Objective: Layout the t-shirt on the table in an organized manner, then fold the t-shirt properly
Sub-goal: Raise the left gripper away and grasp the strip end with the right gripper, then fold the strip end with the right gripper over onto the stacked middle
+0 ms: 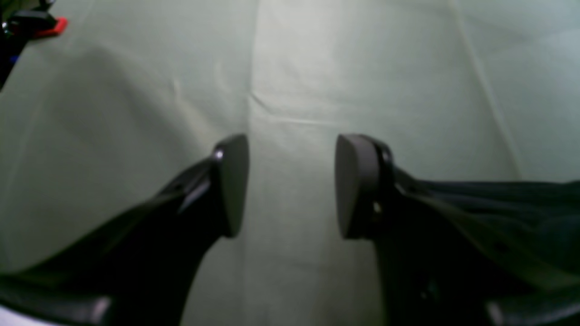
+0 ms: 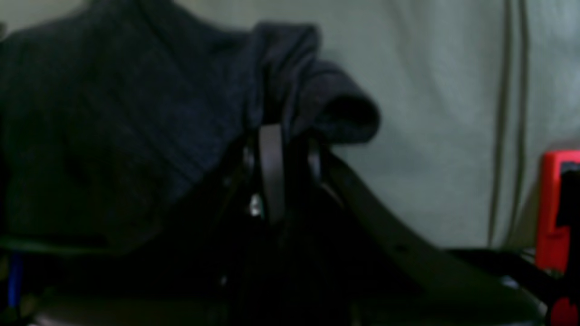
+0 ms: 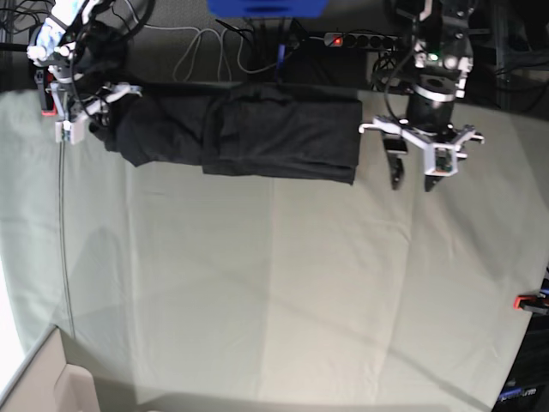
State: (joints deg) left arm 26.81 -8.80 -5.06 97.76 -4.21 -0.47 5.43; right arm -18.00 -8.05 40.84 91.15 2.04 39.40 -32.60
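- The dark charcoal soft-fabric t-shirt (image 3: 249, 129) is seen bunched in a long, partly folded band along the far edge of the large table clothed in pale grey-green creased fabric (image 3: 283, 292); no collar mark can be made out.
- The right gripper (image 2: 290, 136) is seen at the band's left end, jaws drawn narrow on a rolled fold of the shirt; the fold is pinched between the fingers in the right wrist view.
- The left gripper (image 1: 292, 185) is held wide and empty, just beside the shirt's right edge, over bare table cloth; nothing lies between its pads.
- Risk: only a thin roll of cloth appears to be gripped; if pulled hard it could slip out, or one layer alone could be dragged and the band twisted.
- Risk: the table cover is loose and creased; a low pass by either jaw could snag and ruck it, and the shirt would be shifted with it.
- Risk: the shirt lies close to the far edge; a pull that way could spill it off the table.
- Textures: the shirt is matte, limp, thick at the folds; the cover is thin, smooth, with long crease lines; a small red plastic clamp (image 3: 525, 301) is seen at the right edge.
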